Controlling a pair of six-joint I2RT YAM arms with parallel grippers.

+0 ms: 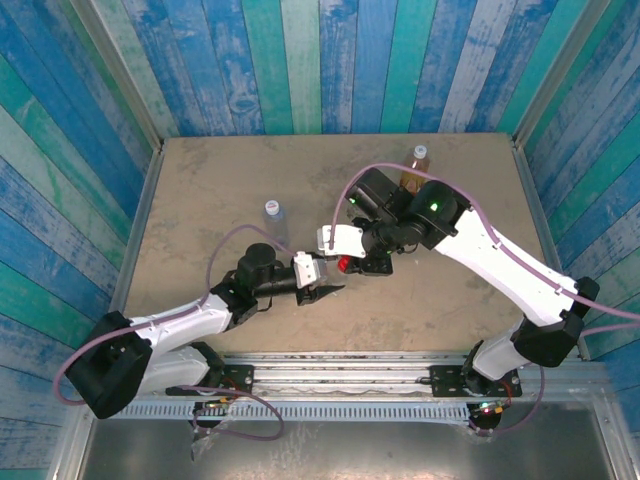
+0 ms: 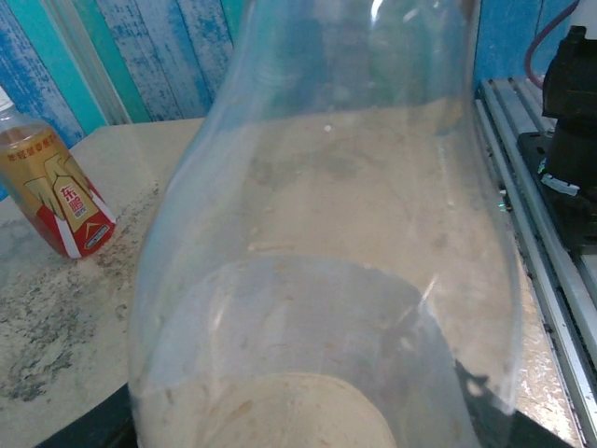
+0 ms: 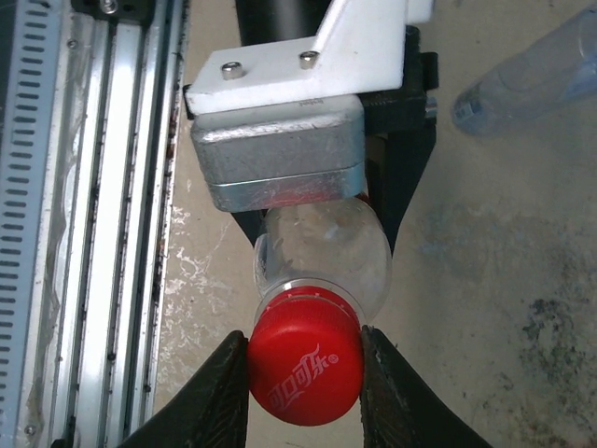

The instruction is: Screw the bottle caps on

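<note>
The red bottle cap (image 3: pixel 304 359) sits on the neck of a clear bottle (image 3: pixel 322 247), and my right gripper (image 3: pixel 305 385) is shut on it, both black fingers pressed to its sides. My left gripper (image 1: pixel 318 291) is shut on that clear bottle (image 2: pixel 326 233), holding it at mid-table with the neck toward the right gripper (image 1: pixel 350 264). A clear bluish bottle (image 1: pixel 272 212) with a pale cap stands behind them. The bottle with amber liquid (image 1: pixel 418 162) stands at the back right, and its orange label (image 2: pixel 58 201) shows in the left wrist view.
The metal rail (image 3: pixel 84 233) at the table's near edge runs on the near side of the grip. The right arm's base (image 2: pixel 571 140) stands on that rail. Blue plank walls (image 1: pixel 320 60) close the back and sides. Bare tabletop (image 1: pixel 200 180) lies at the back left.
</note>
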